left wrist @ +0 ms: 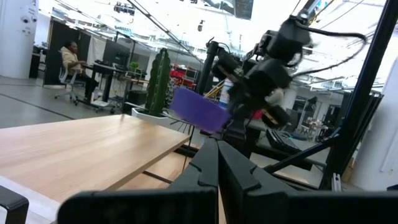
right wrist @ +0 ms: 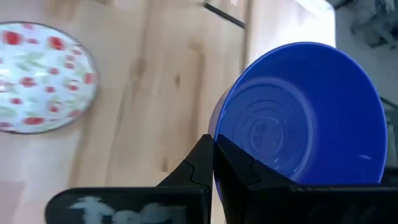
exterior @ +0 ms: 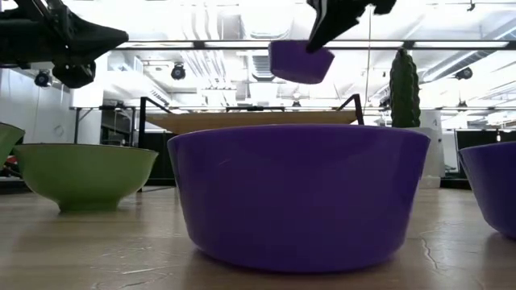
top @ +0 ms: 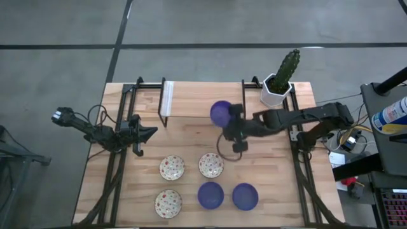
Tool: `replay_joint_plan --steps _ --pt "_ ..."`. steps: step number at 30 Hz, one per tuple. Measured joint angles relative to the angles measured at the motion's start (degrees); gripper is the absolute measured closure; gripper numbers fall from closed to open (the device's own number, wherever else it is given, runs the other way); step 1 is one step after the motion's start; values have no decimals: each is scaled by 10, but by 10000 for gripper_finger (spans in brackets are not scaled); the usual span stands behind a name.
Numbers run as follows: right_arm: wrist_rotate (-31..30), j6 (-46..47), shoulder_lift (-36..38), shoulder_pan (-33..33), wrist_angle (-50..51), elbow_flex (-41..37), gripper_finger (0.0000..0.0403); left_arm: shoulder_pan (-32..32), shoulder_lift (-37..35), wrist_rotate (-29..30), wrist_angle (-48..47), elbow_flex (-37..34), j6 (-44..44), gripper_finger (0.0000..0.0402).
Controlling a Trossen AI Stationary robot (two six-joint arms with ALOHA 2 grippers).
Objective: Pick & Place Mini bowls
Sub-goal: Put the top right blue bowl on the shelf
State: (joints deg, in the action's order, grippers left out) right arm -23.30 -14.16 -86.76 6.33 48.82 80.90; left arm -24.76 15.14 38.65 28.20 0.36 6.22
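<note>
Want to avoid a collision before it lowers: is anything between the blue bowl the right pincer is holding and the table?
Yes, partly: the raised wooden shelf. The right pincer holds the blue bowl in the air over the shelf's front edge. The speckled bowl and the cactus pot sit off to the sides.

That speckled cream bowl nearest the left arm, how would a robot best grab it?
By its rim, from straight above: the round speckled cream bowl sits upright and shallow on the wooden table, apart from its neighbours. One finger inside, one outside, as the right pincer grips the blue bowl.
</note>
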Motion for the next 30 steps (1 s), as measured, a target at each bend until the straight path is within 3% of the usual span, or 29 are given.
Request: replay_joint_plan --steps 7,17,30 --pt "70 -2 -5 -92 -6 -2 394 0 0 0 0 0 0 401" --pt "110 -26 -57 -189 -18 1 394 0 0 0 0 0 0 401" --pt "129 -34 -64 -209 -9 11 394 0 0 0 0 0 0 401"
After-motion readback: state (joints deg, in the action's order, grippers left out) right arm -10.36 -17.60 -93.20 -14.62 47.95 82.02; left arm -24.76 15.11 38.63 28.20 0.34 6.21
